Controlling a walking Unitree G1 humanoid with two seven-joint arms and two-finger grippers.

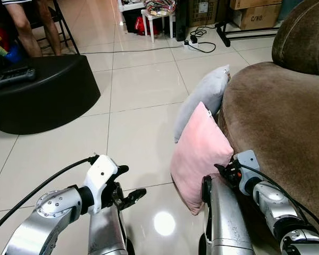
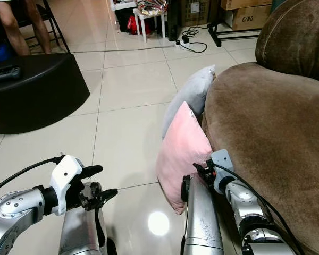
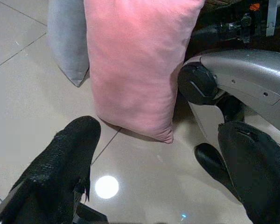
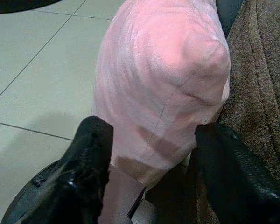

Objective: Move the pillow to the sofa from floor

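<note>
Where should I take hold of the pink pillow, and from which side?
Probably squeeze the pink pillow between both grippers, across its flat faces at mid height. It stands on edge on the floor, leaning against the sofa, so its open face looks toward the left gripper. The right gripper, fingers open, already sits at its sofa-side lower edge. The grey pillow stands just behind it.

Two pillows stand on edge on the floor (image 1: 138, 95), leaning against the front of the sofa (image 1: 276, 122) on the right. The nearer pillow (image 1: 199, 154) is just in front of the farther pillow (image 1: 204, 98) and overlaps it. To the left, well apart, sits a low round ottoman (image 1: 48, 98) with a controller (image 1: 13, 76) on top. Behind it a person's legs (image 1: 34, 26) are beside a chair. Far back stand a small table (image 1: 159, 21) and boxes (image 1: 258, 16).
</note>
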